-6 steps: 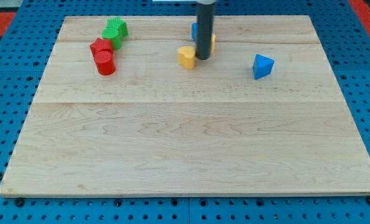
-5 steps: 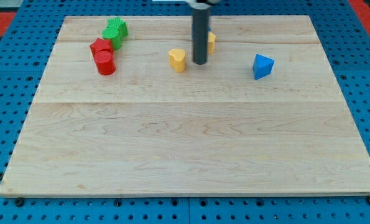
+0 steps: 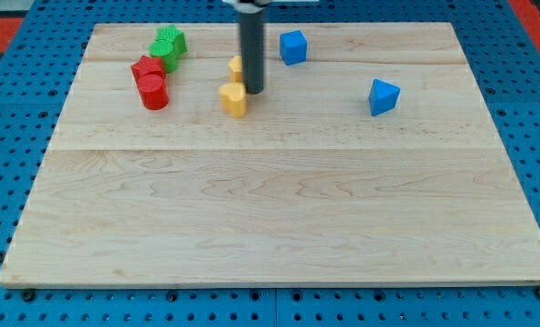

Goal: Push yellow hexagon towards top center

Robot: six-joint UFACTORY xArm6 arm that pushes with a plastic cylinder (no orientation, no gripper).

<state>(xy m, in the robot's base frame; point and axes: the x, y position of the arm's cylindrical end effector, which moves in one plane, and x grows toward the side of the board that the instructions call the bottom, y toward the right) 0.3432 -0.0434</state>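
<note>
You have two yellow blocks close together in the upper middle of the board (image 3: 270,209), a little to the view's left of centre, and I cannot tell from their outlines which one is the hexagon. The upper yellow block (image 3: 236,66) peeks out at the left edge of the rod (image 3: 251,45), partly hidden behind it. The lower yellow block (image 3: 234,98) sits just below it, with no gap to be seen between them. My tip (image 3: 251,93) rests just to the right of the lower yellow block, touching it or very nearly so. There are no jaws for you to check: the arm ends in the plain rod, which grasps nothing. Near the view's top centre, just right of the middle, you see a blue cube (image 3: 293,46), and well off to the right a blue wedge-like block (image 3: 384,96). At the upper left, a green block (image 3: 168,44), a red block (image 3: 147,68) and a red cylinder (image 3: 152,92) huddle together.
</note>
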